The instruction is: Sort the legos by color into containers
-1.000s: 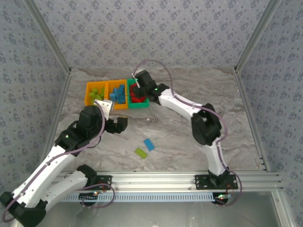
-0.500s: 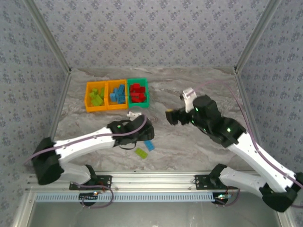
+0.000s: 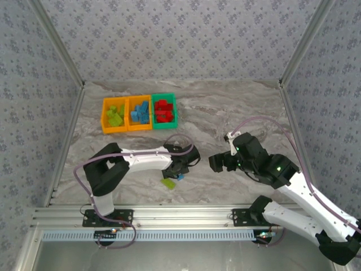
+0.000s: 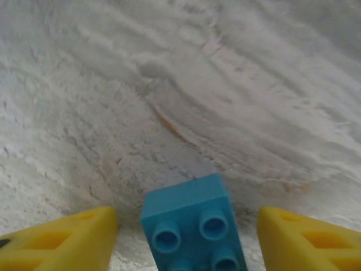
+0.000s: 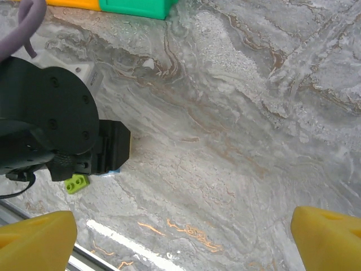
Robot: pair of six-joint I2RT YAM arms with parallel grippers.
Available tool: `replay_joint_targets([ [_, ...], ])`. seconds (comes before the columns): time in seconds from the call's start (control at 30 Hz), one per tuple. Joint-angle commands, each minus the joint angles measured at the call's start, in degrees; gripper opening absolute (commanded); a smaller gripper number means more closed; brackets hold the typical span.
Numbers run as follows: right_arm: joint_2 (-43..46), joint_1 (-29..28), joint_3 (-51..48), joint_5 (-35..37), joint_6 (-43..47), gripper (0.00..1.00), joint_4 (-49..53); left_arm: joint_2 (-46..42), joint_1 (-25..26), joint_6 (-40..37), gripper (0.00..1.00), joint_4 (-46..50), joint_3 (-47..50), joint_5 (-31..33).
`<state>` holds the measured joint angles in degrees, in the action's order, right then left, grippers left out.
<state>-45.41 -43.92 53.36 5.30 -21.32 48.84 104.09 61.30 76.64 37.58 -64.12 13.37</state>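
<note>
A blue lego (image 4: 194, 226) lies studs-up on the marbled table between my left gripper's (image 4: 186, 240) yellow fingers (image 4: 62, 240), with a gap on each side, so the jaws stand open around it. From above, the left gripper (image 3: 179, 168) covers most of that brick (image 3: 181, 176), and a lime green lego (image 3: 167, 183) lies just beside it. My right gripper (image 3: 217, 164) hovers wide open and empty over bare table. Three containers stand at the back left: an orange bin (image 3: 105, 114) with green legos, an orange bin (image 3: 129, 113) with blue ones and a green bin (image 3: 175, 110) with red ones.
The right wrist view takes in the left gripper's black body (image 5: 56, 130), the green lego (image 5: 76, 183) under it and the bins' edge (image 5: 138, 7) at the top. The metal rail (image 3: 186, 214) runs along the near edge. Patterned walls enclose the table.
My left arm swung right and came down over the blue lego, its jaws narrowing. My right arm pulled back from the green bin to the table's right middle and opened wide.
</note>
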Motion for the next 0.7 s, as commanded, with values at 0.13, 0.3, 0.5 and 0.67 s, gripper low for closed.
replay_joint_targets([
  [0.13,-0.16,-0.23,-1.71,-4.98,-0.62,1.00,1.92,0.63,0.55,-0.01,0.35,-0.54,-1.89,-1.40],
  [0.3,-1.12,-0.44,-2.74,-15.14,-1.30,1.00,-0.81,-2.78,0.41,-3.82,0.21,-2.92,-1.45,-1.21],
  [0.5,-0.04,-0.41,-1.42,-14.37,-2.61,1.00,-3.78,-13.14,-4.09,-15.09,0.17,-1.53,-3.13,7.41],
  [0.67,-1.04,-0.21,-1.42,-12.83,-2.91,1.00,-4.37,-18.44,-14.61,-31.65,0.16,-6.37,-5.42,12.53],
])
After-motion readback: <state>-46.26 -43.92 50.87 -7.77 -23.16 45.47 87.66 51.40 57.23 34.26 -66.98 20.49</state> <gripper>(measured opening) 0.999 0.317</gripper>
